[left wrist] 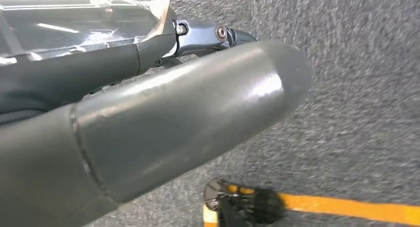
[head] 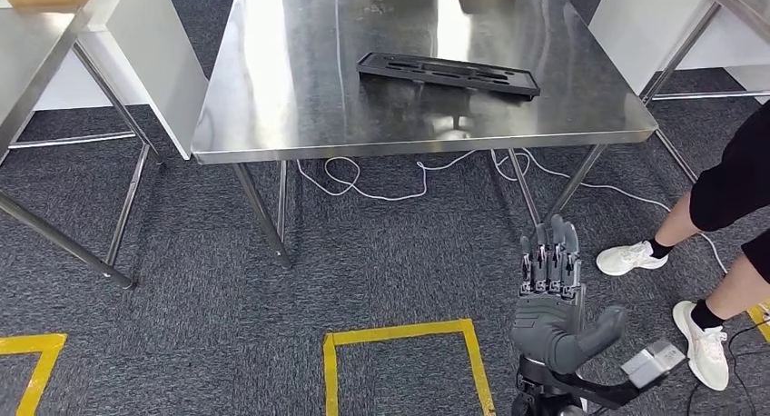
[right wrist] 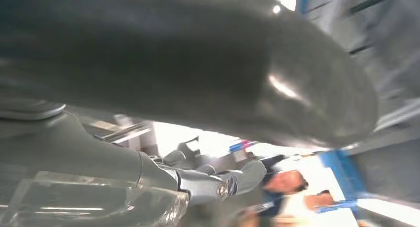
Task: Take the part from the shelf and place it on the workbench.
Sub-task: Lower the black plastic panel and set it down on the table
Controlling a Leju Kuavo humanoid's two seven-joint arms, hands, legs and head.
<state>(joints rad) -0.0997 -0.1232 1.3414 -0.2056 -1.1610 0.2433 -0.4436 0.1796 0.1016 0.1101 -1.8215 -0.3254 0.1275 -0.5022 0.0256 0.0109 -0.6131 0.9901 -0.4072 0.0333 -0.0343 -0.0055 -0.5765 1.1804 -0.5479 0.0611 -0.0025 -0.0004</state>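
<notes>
Head view: the part, a flat black slotted plastic piece, lies on the steel workbench, right of the top's centre, long axis running from 10 o'clock to 4 o'clock. Nothing touches it.

Right hand sits low at 5 o'clock from the part, well apart from the workbench, palm up over the grey carpet. Fingers extended and close together, thumb splayed to 3 o'clock; it holds nothing. In the right wrist view the thumb is a dark blur close to the lens.

Left hand: the left wrist view gives the thick grey thumb close up over carpet; the state of its fingers cannot be told.

A person in dark shorts and white shoes stands at 3 o'clock from the right hand. White cable lies under the workbench. Yellow floor tape marks a square at 6 o'clock.
</notes>
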